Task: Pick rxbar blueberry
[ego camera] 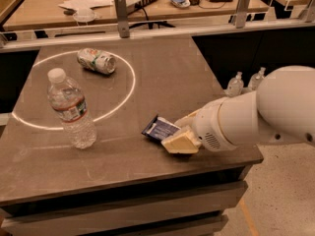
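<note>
The rxbar blueberry is a flat dark blue bar with pale lettering near the table's front right. My gripper comes in from the right. Its cream fingers sit on either side of the bar's right end and are closed on it. The bar's left end sticks out to the left and looks slightly tilted up from the table top. The white arm hides the rest of the gripper.
A clear water bottle stands upright at the left. A crushed white-green can lies at the back inside a white ring of light. The table's right edge is under the arm. Two small bottles stand beyond it.
</note>
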Action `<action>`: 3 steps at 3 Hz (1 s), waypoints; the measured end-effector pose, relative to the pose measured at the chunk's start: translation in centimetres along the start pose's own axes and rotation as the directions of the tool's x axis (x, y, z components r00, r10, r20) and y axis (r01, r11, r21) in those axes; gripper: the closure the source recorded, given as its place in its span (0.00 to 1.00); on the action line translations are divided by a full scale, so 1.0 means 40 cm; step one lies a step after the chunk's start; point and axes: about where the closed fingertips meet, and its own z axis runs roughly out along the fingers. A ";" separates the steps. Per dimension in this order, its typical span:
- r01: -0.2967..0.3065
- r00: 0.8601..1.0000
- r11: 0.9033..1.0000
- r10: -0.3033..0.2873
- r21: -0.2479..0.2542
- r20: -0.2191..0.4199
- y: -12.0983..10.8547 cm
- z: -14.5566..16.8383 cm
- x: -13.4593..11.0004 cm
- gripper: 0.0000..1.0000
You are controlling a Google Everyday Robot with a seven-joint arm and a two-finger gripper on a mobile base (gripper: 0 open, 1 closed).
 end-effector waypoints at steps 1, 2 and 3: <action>0.075 0.982 0.994 -0.061 -0.077 0.177 0.024 -0.059 -0.152 1.00; 0.251 0.907 0.961 -0.189 -0.120 0.377 0.068 -0.128 -0.319 1.00; 0.272 0.906 0.957 -0.217 -0.104 0.364 0.070 -0.124 -0.309 1.00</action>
